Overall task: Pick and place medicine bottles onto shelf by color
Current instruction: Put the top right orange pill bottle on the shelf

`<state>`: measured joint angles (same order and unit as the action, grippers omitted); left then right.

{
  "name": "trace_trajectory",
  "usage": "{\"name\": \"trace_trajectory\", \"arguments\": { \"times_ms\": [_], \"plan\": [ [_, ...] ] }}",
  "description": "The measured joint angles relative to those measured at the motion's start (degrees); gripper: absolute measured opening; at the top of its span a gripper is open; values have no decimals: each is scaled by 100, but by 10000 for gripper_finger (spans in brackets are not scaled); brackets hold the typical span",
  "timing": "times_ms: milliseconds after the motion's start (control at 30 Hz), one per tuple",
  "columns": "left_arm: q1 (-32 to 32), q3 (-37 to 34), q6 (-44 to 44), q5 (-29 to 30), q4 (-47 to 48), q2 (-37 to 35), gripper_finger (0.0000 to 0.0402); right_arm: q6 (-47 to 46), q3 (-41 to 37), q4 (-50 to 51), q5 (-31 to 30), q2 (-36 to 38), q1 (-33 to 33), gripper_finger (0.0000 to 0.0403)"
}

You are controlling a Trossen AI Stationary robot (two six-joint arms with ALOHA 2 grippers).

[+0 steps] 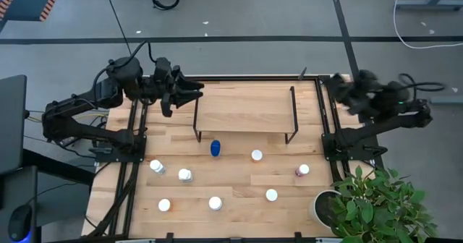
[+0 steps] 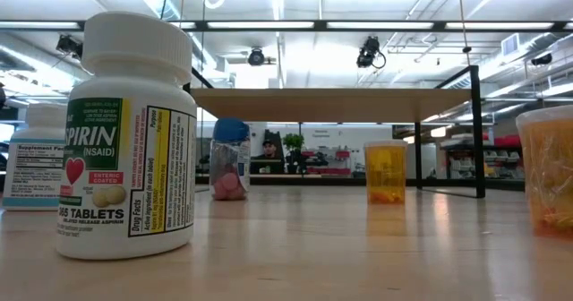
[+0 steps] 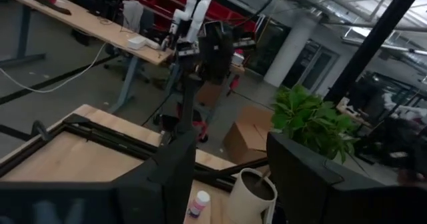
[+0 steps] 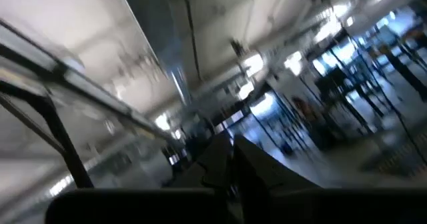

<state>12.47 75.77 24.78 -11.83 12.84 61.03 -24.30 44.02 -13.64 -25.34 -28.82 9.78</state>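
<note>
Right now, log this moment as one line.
left gripper: open, at shelf's left end | right gripper: shut, empty | shelf bare | bottles on table

The nearest white bottle (image 2: 128,135) reads "SPIRIN (NSAID)", "365 TABLETS" and "Drug Facts".

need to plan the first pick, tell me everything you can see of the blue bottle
The small blue-capped cylindrical medicine bottle stands upright on the light-wood tabletop, just in front of the low wooden shelf on black metal legs, toward the shelf's left side. The low view shows a blue cap over a see-through body with pinkish contents at the bottom. It stands alone: no other bottle and no gripper touches it.
</note>
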Motion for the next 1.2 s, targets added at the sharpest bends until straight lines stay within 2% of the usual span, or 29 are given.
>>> {"name": "trace_trajectory", "arguments": {
  "times_ms": [133,233,400,533,700,900,1033,1200],
  "plan": [
    [0,0,-19,0,-2,-3,197,-820,877,2189,-11,-851,0,81],
    [2,0,-170,-42,-4,-60,195,-1262,1508,3295,-14,-1510,-1,125],
    [2,0,-318,-111,231,-82,191,-1172,2410,4017,128,-2627,-4,200],
    [-14,0,-297,-109,529,-83,194,-1085,3032,4055,211,-3499,-4,234],
    [-22,0,-293,-113,774,-83,189,-1395,3755,4774,325,-4589,-4,242],
    [-22,-2,-301,-250,880,-299,178,-2065,4397,6539,1272,-5692,104,242],
    [-15,-2,-342,-259,897,-459,177,-2451,4436,6602,1892,-6068,374,242],
    [-20,-2,-295,-260,883,-579,176,-2811,4436,6627,1988,-6333,807,242]
  ]
}}
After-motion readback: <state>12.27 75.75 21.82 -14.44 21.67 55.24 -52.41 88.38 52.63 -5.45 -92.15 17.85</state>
